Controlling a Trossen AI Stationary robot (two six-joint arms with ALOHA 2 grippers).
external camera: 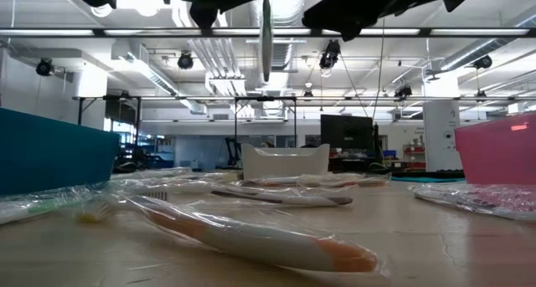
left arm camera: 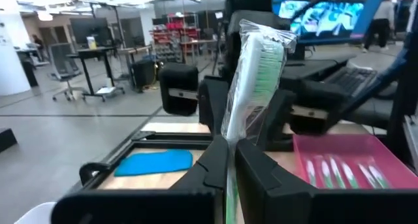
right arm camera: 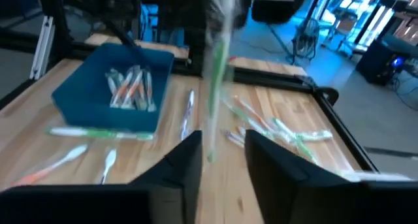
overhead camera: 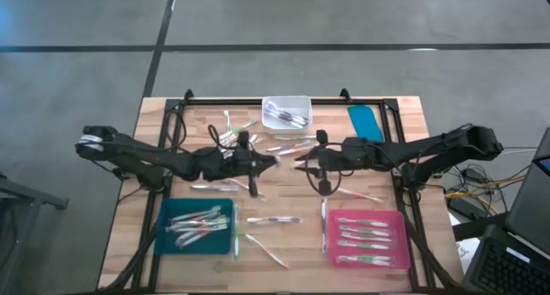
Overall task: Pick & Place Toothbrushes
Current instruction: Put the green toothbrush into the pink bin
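A green toothbrush in a clear wrapper stands upright above the table's middle, bristle end up, with my left gripper shut on it. In the low view the toothbrush hangs as a thin upright strip. My right gripper faces the left one and is open. Its fingers are still short of the same toothbrush; they do not touch it. Other toothbrushes lie loose on the wood. My left gripper pinches the wrapped toothbrush between its two fingers at the neck, just below the bristle head. The fingers reach level from the table's left side and lie across it. The toothbrush stands nearly upright, its bristle end above the fingers, lifted clear of the table.
A teal tray with orange toothbrushes sits near left and a pink tray with green ones near right. A white bin holding toothbrushes stands at the far middle, with a flat blue piece to its right. A black frame borders the table.
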